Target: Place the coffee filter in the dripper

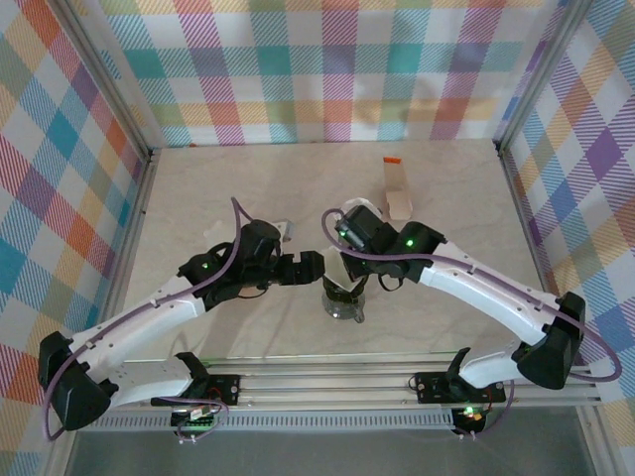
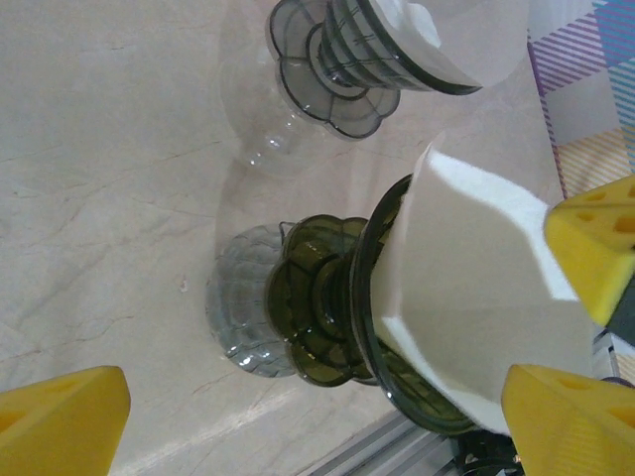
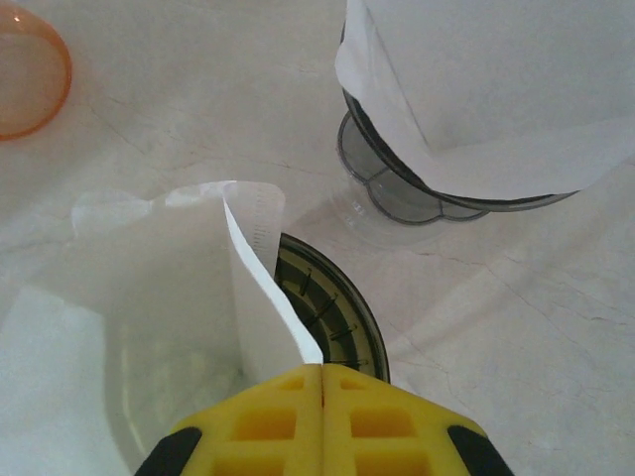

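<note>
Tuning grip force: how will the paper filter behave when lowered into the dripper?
Probably floppy: the coffee filter folds and creases where the right hand pinches it. Likely very light, being thin paper, so it may spring up off the dripper once released.

Both wrists crowd the dripper [image 1: 343, 300] from either side; the right gripper [image 3: 322, 392], pinched shut on the coffee filter [image 3: 189, 278], blocks the near rim; the left gripper [image 2: 313, 426], spread wide, straddles its flank; a second dripper [image 3: 466, 159] with its own paper stands just beside, narrowing the gap; an orange dish [image 3: 25, 74] lies near; a small carton [image 1: 399, 188] stands well apart at the back; the table [image 1: 218, 188] behind and leftward lies open.
</note>
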You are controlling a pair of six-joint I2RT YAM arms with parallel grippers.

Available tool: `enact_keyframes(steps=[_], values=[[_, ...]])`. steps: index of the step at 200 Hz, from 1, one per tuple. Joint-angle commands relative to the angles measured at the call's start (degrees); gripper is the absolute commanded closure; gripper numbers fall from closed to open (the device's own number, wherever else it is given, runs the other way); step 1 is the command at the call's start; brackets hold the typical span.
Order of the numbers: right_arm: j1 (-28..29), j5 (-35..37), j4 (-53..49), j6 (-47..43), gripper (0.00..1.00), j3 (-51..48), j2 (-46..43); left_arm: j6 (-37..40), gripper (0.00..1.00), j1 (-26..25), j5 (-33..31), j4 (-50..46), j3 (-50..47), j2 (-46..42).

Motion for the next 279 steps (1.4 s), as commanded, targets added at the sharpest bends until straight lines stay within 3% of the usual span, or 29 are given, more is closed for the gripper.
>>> enact_keyframes(steps=[1,18,51,118,198,219,244,279], values=[[1.80,3.57,-0.92,-1.07,1.00,-1.07,1.22,-0.96,0.07,-0.16,1.98,3.28,0.81,0.66],[2.51,4.15,-0.65,-0.97,1.00,-1.50,1.97,-1.33,0.10,-0.15,2.43,4.07,0.11,1.33],[3.04,4.19,0.32,-0.46,1.00,-2.78,2.25,-1.42,0.27,-0.21,3.14,4.63,-0.83,2.44],[3.23,3.89,1.08,0.69,1.00,-3.84,1.64,-1.15,0.28,-0.49,5.41,5.84,-1.83,4.54],[3.32,5.36,0.99,2.75,0.98,-4.73,-1.10,-0.83,0.52,-1.07,5.53,5.08,-1.76,5.55],[2.89,6.60,0.43,3.83,0.85,-4.90,-2.16,-0.82,0.54,-1.25,5.54,4.77,-1.85,5.60],[2.34,5.61,1.07,3.85,0.49,-4.43,-3.70,-0.83,0.53,-1.29,5.50,4.74,-1.89,5.55],[0.01,-0.53,-0.15,3.92,0.37,-3.47,-1.94,-0.82,0.53,-1.38,5.44,4.81,-1.88,5.51]])
